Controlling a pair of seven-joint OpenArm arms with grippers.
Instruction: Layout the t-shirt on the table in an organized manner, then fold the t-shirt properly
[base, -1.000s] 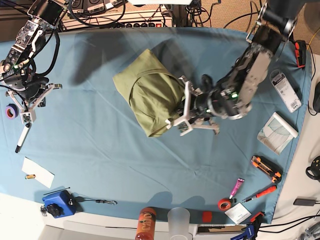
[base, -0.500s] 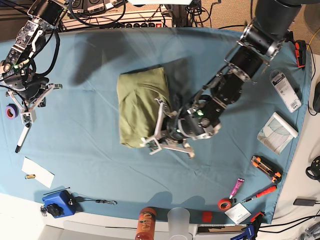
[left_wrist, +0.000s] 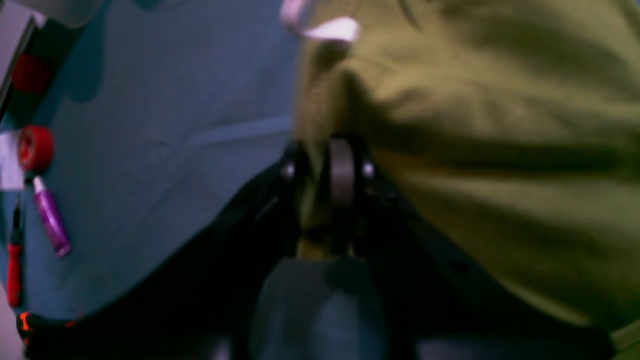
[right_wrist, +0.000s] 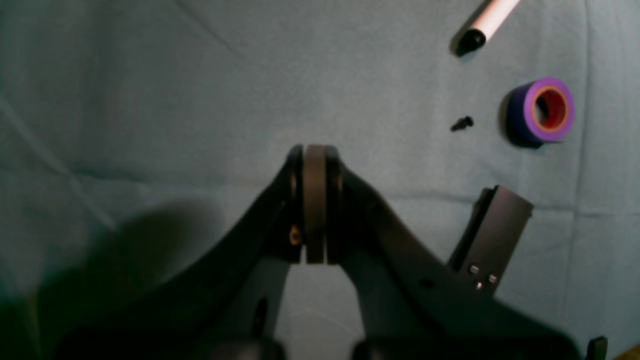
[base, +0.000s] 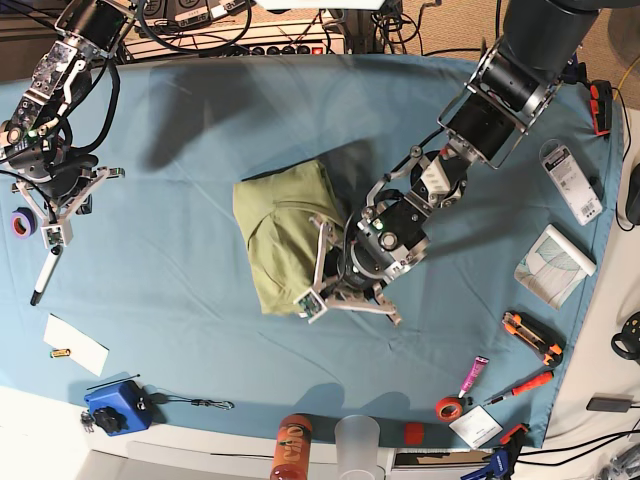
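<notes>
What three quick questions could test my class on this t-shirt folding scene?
1. True or false: the right tool is shut and holds nothing.
2. On the table, the t-shirt is: A spread out flat, B gathered into a compact folded bundle, C rolled into a long tube.
3. What is the outer colour of the tape roll lying near the right tool?
Key: 1 true; 2 B; 3 purple.
</notes>
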